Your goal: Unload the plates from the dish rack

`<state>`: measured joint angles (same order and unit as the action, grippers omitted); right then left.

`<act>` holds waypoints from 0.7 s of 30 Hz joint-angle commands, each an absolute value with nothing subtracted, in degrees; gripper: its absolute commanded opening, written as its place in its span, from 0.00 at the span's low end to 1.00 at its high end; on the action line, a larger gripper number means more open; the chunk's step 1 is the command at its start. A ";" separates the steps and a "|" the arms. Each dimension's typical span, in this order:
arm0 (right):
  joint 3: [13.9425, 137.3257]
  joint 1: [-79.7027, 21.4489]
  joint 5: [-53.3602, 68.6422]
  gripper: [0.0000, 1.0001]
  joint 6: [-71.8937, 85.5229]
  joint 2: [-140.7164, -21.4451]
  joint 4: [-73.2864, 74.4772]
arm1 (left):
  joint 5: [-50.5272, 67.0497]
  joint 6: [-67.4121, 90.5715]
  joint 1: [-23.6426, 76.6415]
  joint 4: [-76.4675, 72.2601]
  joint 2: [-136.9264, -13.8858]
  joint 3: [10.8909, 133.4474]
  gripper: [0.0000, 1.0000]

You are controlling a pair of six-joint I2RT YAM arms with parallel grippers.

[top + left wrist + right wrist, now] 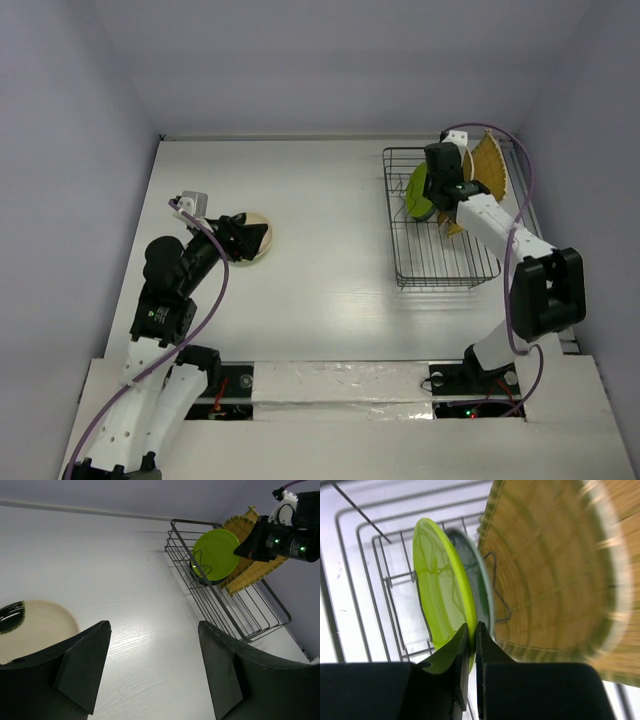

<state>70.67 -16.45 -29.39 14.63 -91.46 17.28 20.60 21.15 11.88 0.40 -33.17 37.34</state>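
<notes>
The dark wire dish rack (398, 250) stands at the right of the table. A lime-green plate (437, 580) stands upright in it, with a dark teal plate (481, 585) right behind and tan woven bamboo plates (555, 570) behind that. My right gripper (472, 627) is shut on the lime-green plate's (417, 190) rim, one finger on each side. At the left, my left gripper (154, 626) hangs open over bare table, holding nothing. Beside it a pale round plate (42, 627) lies flat, with something dark and glossy (10, 617) on its left part.
Walls enclose the table on the left, back and right; the rack (235, 625) sits close to the right wall. White tabletop lies between the pale plate (260, 240) and the rack. The arm bases stand at the near edge.
</notes>
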 commanded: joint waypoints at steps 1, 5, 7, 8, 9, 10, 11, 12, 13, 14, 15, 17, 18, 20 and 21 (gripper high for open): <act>76.72 -16.08 -30.94 0.00 12.31 -85.61 17.84 | 21.18 21.45 11.69 -2.64 -32.87 38.06 0.67; 78.83 -16.08 -30.41 0.00 11.43 -82.27 20.13 | 21.27 21.45 11.69 -2.64 -32.70 38.06 0.67; 78.84 -16.61 -29.89 0.00 11.43 -79.82 20.30 | 21.27 21.45 11.69 -2.64 -32.70 37.97 0.67; 78.49 -17.13 -28.49 0.00 11.60 -79.02 20.22 | 21.27 21.45 11.69 -2.64 -32.61 37.97 0.67; 78.31 -17.14 -27.35 0.00 12.04 -78.14 19.78 | 21.27 21.45 11.69 -2.55 -32.61 37.97 0.67; 78.05 -17.66 -23.77 0.00 12.30 -76.39 19.43 | 21.36 21.45 11.69 -2.64 -32.69 38.06 0.67; 77.26 -17.67 -21.12 0.00 12.57 -75.51 18.73 | 21.27 21.45 11.69 -2.64 -32.61 38.06 0.67; 76.56 -17.67 -18.40 0.00 13.26 -74.63 16.37 | 21.27 21.45 11.17 -2.64 -32.52 38.06 0.67; 75.77 -17.67 -15.41 0.00 13.97 -73.92 14.96 | 21.27 21.45 11.16 -2.64 -32.61 37.97 0.67; 74.89 -18.19 -9.90 0.00 14.84 -73.22 13.38 | 21.44 21.53 11.16 -2.64 -32.52 37.97 0.67; 73.06 -18.19 -7.15 0.00 16.94 -73.21 9.97 | 21.45 21.53 11.16 -2.72 -32.43 37.97 0.67; 71.55 -20.99 -0.48 0.00 19.59 -74.35 6.70 | 21.45 21.62 11.16 -2.72 -32.34 37.97 0.67; 70.76 -22.31 2.00 0.00 21.95 -76.70 3.72 | 21.45 21.62 11.16 -2.72 -32.34 37.97 0.67; 70.93 -27.13 4.91 0.00 24.07 -79.87 1.16 | 21.36 21.62 11.16 -2.72 -32.34 37.97 0.67; 71.36 -28.38 6.40 0.00 26.69 -83.63 -2.60 | 21.27 21.53 11.16 -2.64 -32.34 37.88 0.67</act>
<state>72.14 -22.87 -5.34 19.90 -77.14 8.45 20.62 21.26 11.49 0.25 -33.15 37.34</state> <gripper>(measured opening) 0.096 0.675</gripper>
